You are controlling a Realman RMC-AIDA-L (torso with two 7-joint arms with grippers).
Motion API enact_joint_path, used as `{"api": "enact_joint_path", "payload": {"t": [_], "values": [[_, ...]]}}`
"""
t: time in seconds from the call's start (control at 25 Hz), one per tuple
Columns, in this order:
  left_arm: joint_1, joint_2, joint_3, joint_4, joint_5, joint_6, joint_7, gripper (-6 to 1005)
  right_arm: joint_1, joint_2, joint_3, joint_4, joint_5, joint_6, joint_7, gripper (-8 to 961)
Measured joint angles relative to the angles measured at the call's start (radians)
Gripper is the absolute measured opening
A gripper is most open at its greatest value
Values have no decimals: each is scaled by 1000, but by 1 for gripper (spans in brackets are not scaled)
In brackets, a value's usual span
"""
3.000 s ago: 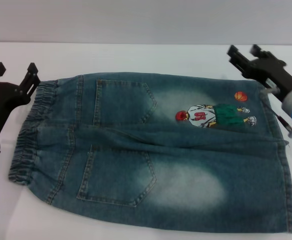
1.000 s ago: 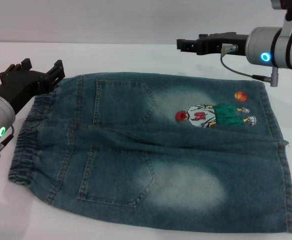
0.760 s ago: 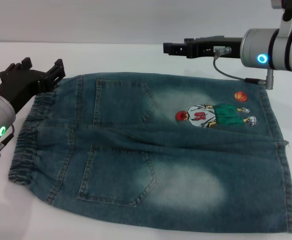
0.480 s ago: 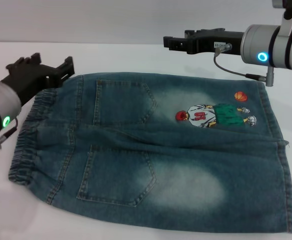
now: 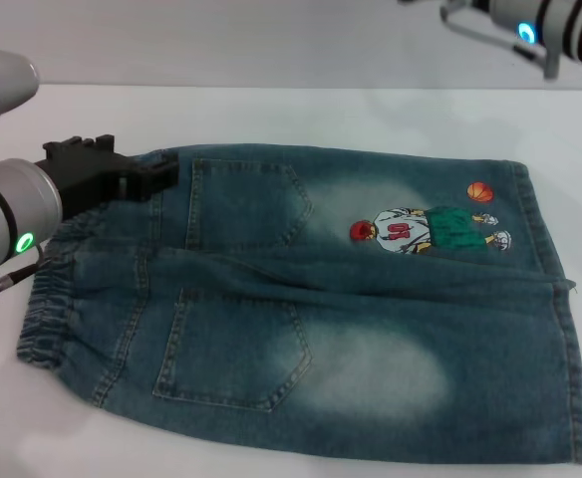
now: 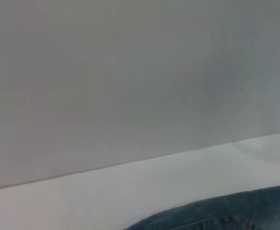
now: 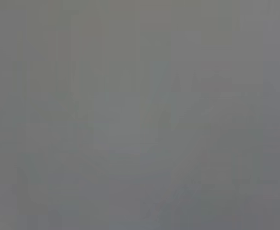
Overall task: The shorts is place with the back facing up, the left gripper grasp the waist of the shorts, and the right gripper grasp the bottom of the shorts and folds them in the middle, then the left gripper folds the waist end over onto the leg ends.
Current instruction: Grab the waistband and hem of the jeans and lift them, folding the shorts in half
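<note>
Lying flat: the shorts (image 5: 311,299), back up, on the counter (image 5: 271,110)
Left gripper (image 5: 156,174): over the waist corner, jaws unclear
Right gripper: tip out of frame, jaws unseen

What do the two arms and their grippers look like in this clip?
The left gripper is a blocky black claw on a thick silver-white cylindrical arm with black rings, a small green light and a thin cable. Of the right arm only a silver-white ringed segment with a blue-lit spot and a grey cable shows.
</note>
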Motion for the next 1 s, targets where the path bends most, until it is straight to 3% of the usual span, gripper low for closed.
{"api": "enact_joint_path", "payload": {"t": [0.04,0.08,0.12,0.24,0.28,0.32,0.56,0.8,0.88,1.0], "values": [[-1,-1,-1,0,0,-6,0,774,2,1,-44,-8,-2,91,-20,684],[-3,-1,-1,-2,0,-22,0,774,10,1,-147,-7,-22,305,-36,684],[-3,-1,-1,-2,0,-22,0,774,10,1,-147,-7,-22,305,-36,684],[-5,-1,-2,-4,-1,-36,0,774,25,2,-309,28,-74,649,-25,685],[-5,-1,-2,-5,-1,-37,0,774,34,2,-408,68,-95,882,-6,685],[-5,-1,-2,-5,-1,-37,0,774,34,2,-408,68,-95,882,-6,685],[-10,0,-2,-6,-2,-42,6,774,36,4,-636,278,-269,1472,45,685],[-17,0,2,3,-2,-44,8,774,12,4,-647,378,-398,1625,103,684],[-21,0,4,11,0,-44,10,774,-19,4,-632,307,-355,1574,71,685],[-26,0,4,19,0,-45,10,774,-41,4,-616,160,-223,1377,-21,685]]}}
